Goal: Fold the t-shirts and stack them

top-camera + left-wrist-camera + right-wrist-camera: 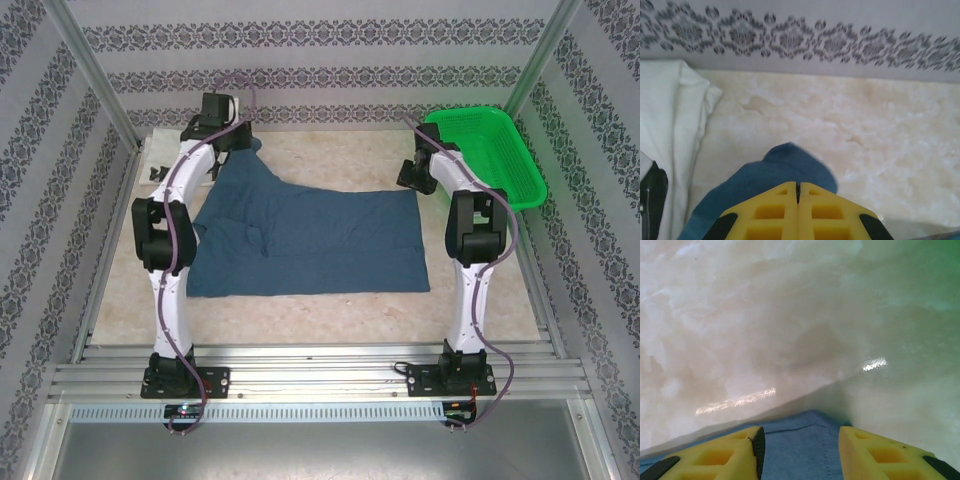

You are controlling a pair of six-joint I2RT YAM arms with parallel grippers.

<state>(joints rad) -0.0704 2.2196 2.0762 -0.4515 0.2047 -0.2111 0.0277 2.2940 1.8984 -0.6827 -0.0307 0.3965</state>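
The blue shirt (320,240) lies spread on the counter (330,310). The left fingers (765,220) are pressed together on its far corner; the right fingers (880,455) stand apart at its other far corner.

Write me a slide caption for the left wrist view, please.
Left gripper shut on the blue shirt, white shirt alongside, table beyond.

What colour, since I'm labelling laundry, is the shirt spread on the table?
Plain dark blue-teal; the shirt shows best in the top external view.
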